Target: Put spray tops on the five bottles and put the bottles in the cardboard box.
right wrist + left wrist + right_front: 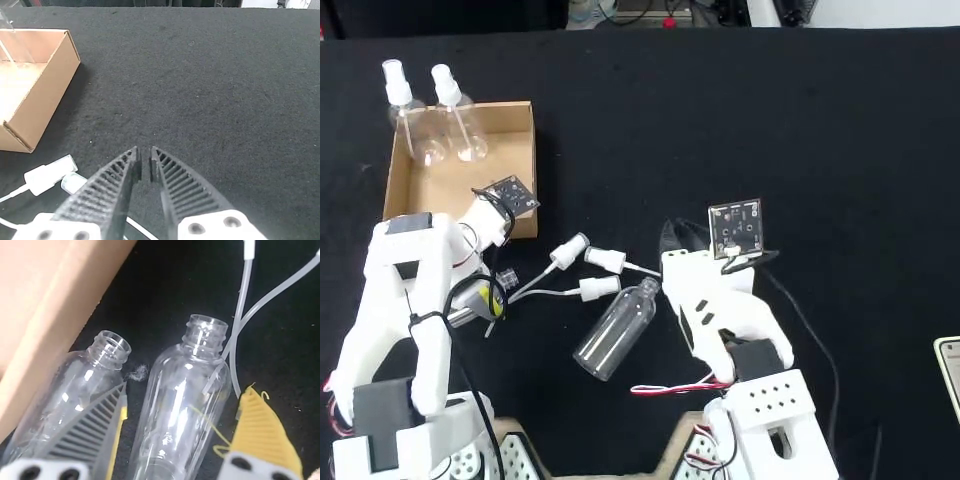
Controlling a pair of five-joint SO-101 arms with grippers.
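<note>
**A:** Start at the far left. What is in the open brown cardboard box?

**B:** Two items, side by side at its far end: a clear plastic bottle with a white spray top and a second capped clear bottle.

**A:** And the left gripper?

**B:** It is low over the black cloth table, just outside the box's near right corner. Its fingers are apart, one grey and one yellow. An uncapped clear bottle lies between them. The grey finger crosses over a neighbouring uncapped bottle, which lies alongside the box wall. (I can't tell whether either finger is touching plastic.)

**A:** Centre of the table?

**B:** Three loose white spray tops with thin dip tubes lie close together: the upper-left spray top, the middle spray top and the lower spray top. Just beside them a third open clear bottle lies on its side, with its neck towards the right arm.

**A:** And the right gripper?

**B:** It sits right of the spray tops, pointing away from the arm's base. Its black ribbed fingers are drawn together with only a slit between the tips, and they hold nothing.
</note>
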